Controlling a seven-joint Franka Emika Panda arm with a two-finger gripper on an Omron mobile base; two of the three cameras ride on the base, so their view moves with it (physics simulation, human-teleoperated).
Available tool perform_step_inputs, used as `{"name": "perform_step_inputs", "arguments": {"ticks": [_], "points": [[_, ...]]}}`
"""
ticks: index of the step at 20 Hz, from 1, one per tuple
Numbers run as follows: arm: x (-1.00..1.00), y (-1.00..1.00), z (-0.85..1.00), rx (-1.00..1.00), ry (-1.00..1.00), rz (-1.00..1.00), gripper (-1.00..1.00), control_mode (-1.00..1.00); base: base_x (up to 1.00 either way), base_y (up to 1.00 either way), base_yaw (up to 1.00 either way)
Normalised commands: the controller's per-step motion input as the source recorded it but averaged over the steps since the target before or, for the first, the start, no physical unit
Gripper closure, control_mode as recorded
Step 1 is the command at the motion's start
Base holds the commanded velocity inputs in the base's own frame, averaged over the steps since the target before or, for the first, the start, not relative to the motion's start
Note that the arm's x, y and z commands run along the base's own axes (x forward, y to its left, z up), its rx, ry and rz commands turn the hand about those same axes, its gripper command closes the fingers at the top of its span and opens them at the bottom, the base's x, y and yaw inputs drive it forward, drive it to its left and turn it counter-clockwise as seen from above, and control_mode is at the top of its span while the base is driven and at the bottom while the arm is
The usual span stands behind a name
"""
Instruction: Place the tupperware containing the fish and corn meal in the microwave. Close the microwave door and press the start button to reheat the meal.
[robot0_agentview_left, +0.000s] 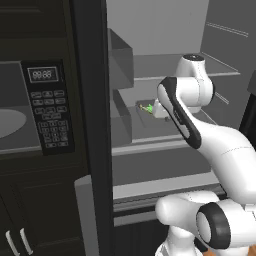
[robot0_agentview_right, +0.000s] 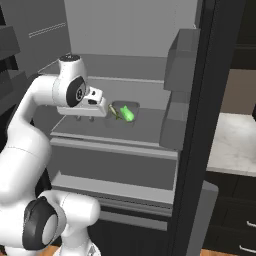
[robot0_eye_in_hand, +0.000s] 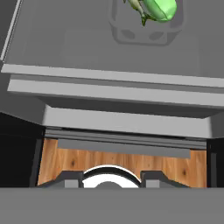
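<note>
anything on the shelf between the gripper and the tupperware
No, that stretch is bare. In the hand view only plain grey shelf lies below the tupperware. In the right base view the gripper hangs just left of the tub, nothing between them.

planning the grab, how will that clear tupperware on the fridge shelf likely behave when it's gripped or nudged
The tupperware is low with a flat base, so it probably slides along the fridge shelf rather than tipping. Its thin clear walls suggest some flex and slip in a hard pinch. The fish and corn meal is small and looks loose inside, so the tub is likely light and the food may shift.
</note>
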Motion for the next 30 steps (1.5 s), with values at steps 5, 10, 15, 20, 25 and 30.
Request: {"name": "perform_step_inputs", "arguments": {"ticks": [5, 10, 15, 20, 25, 30], "points": [[-0.07, -0.06, -0.18, 0.00, -0.09, -0.06, -1.00, -1.00, 0.00, 0.00, 0.00], [-0.02, -0.14, -0.35, 0.06, -0.19, -0.25, -1.00, -1.00, 0.00, 0.00, 0.00], [0.00, -0.13, -0.17, 0.15, -0.25, -0.34, -1.00, -1.00, 0.00, 0.00, 0.00], [0.07, -0.19, 0.00, 0.21, -0.19, -0.25, -1.00, -1.00, 0.00, 0.00, 0.00], [0.26, -0.39, 0.00, 0.22, -0.02, -0.09, -1.00, -1.00, 0.00, 0.00, 0.00], [0.24, -0.18, 0.00, 0.09, 0.03, 0.00, -1.00, -1.00, 0.00, 0.00, 0.00]]}}
